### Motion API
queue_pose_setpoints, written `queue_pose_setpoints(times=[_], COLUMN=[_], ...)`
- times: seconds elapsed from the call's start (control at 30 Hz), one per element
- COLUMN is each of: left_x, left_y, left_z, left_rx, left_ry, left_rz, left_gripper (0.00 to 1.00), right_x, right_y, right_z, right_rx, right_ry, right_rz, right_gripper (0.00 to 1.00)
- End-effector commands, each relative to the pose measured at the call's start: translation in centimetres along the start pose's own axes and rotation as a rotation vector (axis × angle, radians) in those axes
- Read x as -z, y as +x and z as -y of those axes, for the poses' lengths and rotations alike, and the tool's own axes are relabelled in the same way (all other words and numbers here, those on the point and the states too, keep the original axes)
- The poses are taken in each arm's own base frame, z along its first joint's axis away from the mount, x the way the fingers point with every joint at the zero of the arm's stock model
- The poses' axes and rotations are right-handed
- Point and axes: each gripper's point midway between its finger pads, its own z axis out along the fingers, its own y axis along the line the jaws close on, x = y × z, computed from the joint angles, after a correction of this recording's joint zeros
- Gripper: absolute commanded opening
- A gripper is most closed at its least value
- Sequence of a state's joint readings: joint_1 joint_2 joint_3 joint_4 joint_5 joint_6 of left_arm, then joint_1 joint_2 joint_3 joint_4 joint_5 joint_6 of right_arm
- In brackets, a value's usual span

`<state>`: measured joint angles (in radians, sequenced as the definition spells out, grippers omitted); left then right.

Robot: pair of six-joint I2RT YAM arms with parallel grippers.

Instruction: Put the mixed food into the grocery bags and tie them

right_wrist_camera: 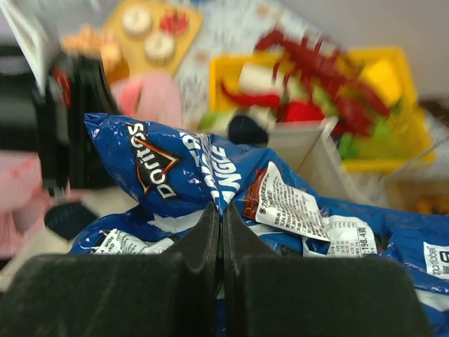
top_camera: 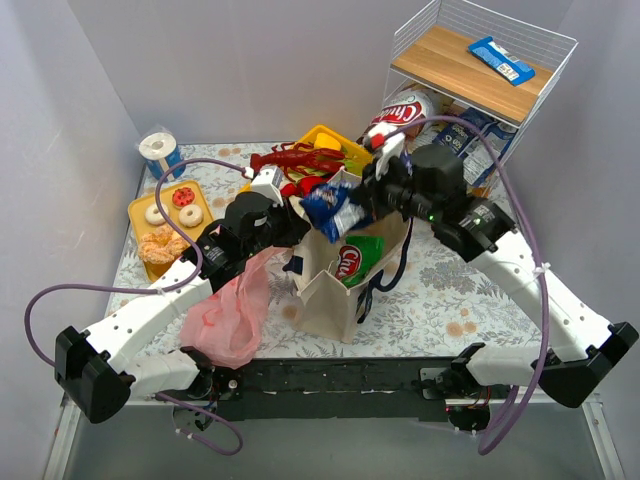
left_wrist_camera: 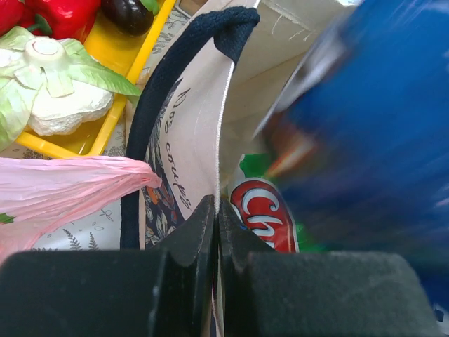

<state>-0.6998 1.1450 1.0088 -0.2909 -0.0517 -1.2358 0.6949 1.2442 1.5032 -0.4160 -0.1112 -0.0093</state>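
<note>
Right gripper point(right_wrist_camera: 221, 217) clamps one crinkly blue Doritos packet point(right_wrist_camera: 175, 168) just above the stiff beige canvas tote point(top_camera: 325, 290); left gripper point(left_wrist_camera: 216, 214) pinches its rim. Inside, seemingly one green packet point(top_camera: 362, 258); one thin pink bag point(top_camera: 235, 310) droops beside it.

Walled lab tabletop point(top_camera: 450, 290), toy food point(top_camera: 300, 158)

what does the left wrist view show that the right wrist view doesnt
Only left wrist: the canvas tote's navy strap, and a red-and-green packet inside. Only right wrist: the right gripper shut on the blue Doritos packet, plus a red toy lobster. Both: the left gripper, the pink bag, the yellow tray, and that blue packet, blurred in the left view.
</note>
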Motion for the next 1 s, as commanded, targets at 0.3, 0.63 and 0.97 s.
queue_pose_setpoints(times=[0.3, 0.63, 0.97], left_x=[0.0, 0.7, 0.8], left_y=[-1.0, -0.5, 0.1], left_z=[0.5, 0.2, -0.1], left_rx=[0.016, 0.034, 0.029], left_ry=[0.017, 0.021, 0.019], left_rz=[0.043, 0.046, 0.031], left_gripper=[0.0, 0.0, 0.0], right_x=[-0.7, -7.5, -6.3], right_y=[11.8, 23.3, 18.7], right_z=[0.3, -5.3, -4.1], right_rx=[0.116, -0.124, -0.122], right_ry=[0.182, -0.052, 0.03], right_rz=[-0.332, -0.517, -0.5], right_gripper=[0.01, 0.01, 0.31])
